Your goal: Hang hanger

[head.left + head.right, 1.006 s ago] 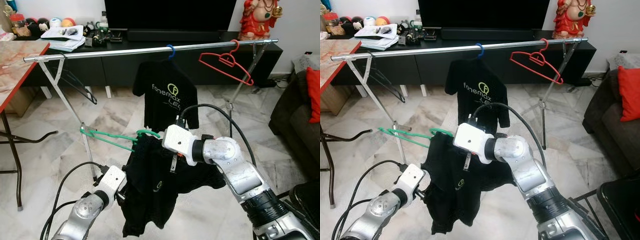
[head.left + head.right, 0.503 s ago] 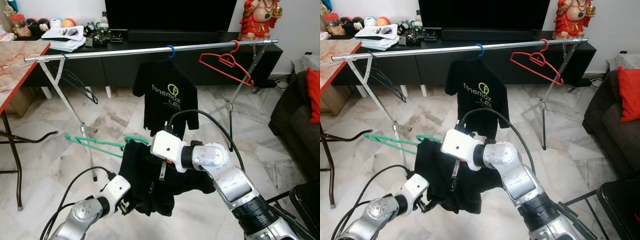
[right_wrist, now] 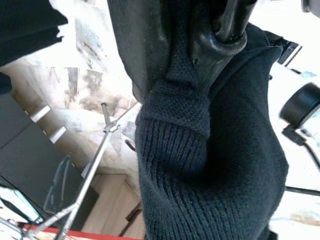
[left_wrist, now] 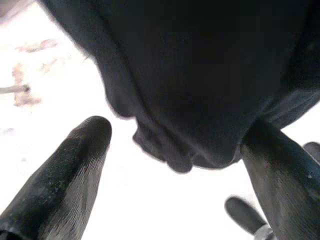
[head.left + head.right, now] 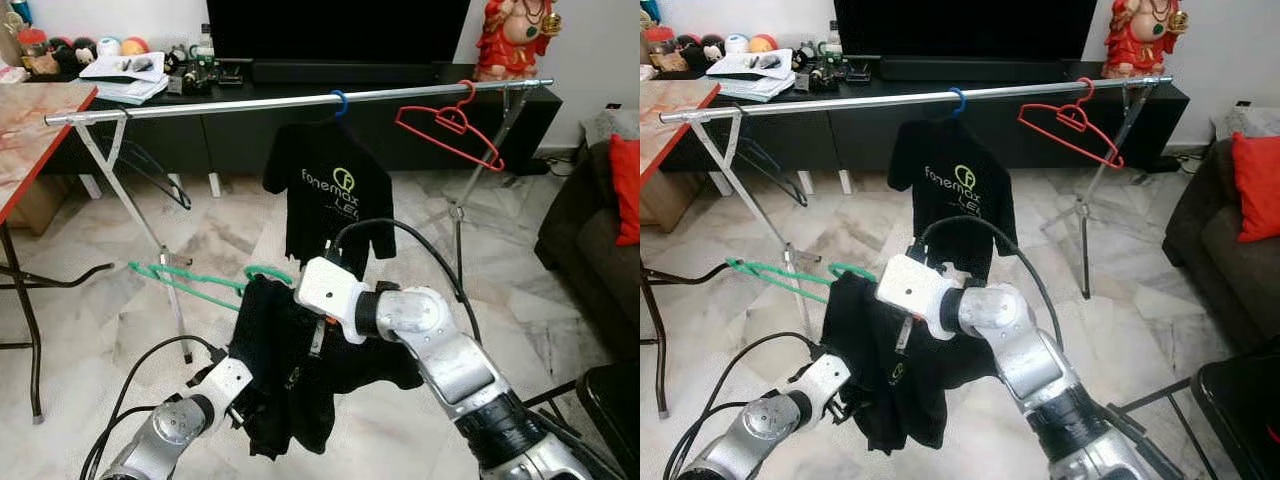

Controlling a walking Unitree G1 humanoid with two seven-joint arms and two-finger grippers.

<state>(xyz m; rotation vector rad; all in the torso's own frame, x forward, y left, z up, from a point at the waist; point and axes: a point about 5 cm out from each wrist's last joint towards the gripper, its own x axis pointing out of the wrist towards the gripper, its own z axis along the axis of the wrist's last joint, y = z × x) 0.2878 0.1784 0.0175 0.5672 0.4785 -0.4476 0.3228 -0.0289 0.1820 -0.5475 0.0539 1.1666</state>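
Green hanger [image 5: 195, 283] with a black shirt [image 5: 285, 370] sits low, well under the rail [image 5: 300, 100].

Your right hand [image 3: 200, 45] is clamped on the shirt's ribbed collar, while your left hand [image 4: 170, 165] stands open at the hem, at about 7 o'clock from the right wrist. You could lose the shirt: only cloth is pinched, so a lift may slide it off the hanger. The hook could also snag the rack's leg [image 5: 165, 270], at about 9 o'clock. The hanger looks thin and tilted, half buried in bunched, sagging fabric. Another shirt [image 5: 335, 200] and a red hanger [image 5: 450, 125] already hang at 12 and 1 o'clock.
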